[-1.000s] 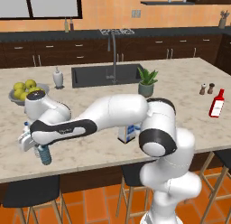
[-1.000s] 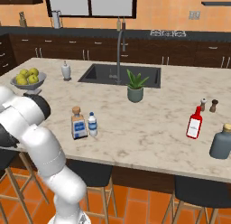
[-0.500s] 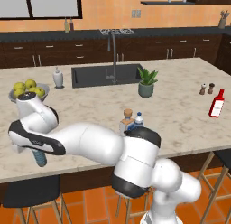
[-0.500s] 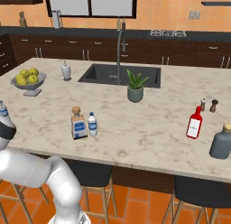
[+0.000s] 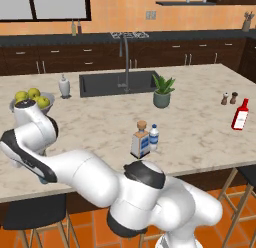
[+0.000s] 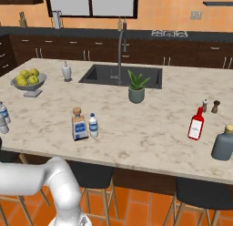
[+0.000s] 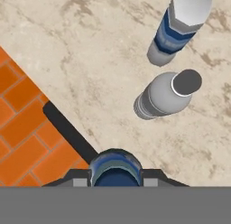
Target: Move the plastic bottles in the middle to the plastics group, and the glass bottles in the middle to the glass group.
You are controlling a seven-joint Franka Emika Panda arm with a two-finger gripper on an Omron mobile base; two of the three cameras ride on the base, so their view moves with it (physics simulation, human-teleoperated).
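Note:
In the hand view my gripper (image 7: 115, 181) is shut on the slim blue-tinted ribbed bottle (image 7: 115, 169), seen from above, right at the counter's front edge. Just beyond stand the plastics group: a greyish clear bottle (image 7: 164, 97) and a blue-capped bottle with a blue label (image 7: 180, 24), also at the counter's far left (image 6: 3, 115). In the middle remain the square cork-stoppered glass bottle (image 5: 140, 140) (image 6: 79, 125) and a small blue-capped water bottle (image 5: 154, 137) (image 6: 93, 125), side by side. The red bottle (image 5: 240, 114) (image 6: 196, 124) stands at the right. My gripper (image 5: 47, 178) hangs low at the left.
A fruit bowl (image 5: 30, 99), soap dispenser (image 5: 64, 86), sink (image 5: 117, 83) and potted plant (image 5: 163, 91) sit further back. Salt and pepper shakers (image 5: 229, 98) stand behind the red bottle, and a grey bottle (image 6: 223, 143) to its right. Orange tile floor (image 7: 27, 128) lies below the counter edge.
My arm has swung further left and down with the blue-tinted bottle, to the counter's left front edge. The bottles in the middle have not moved.

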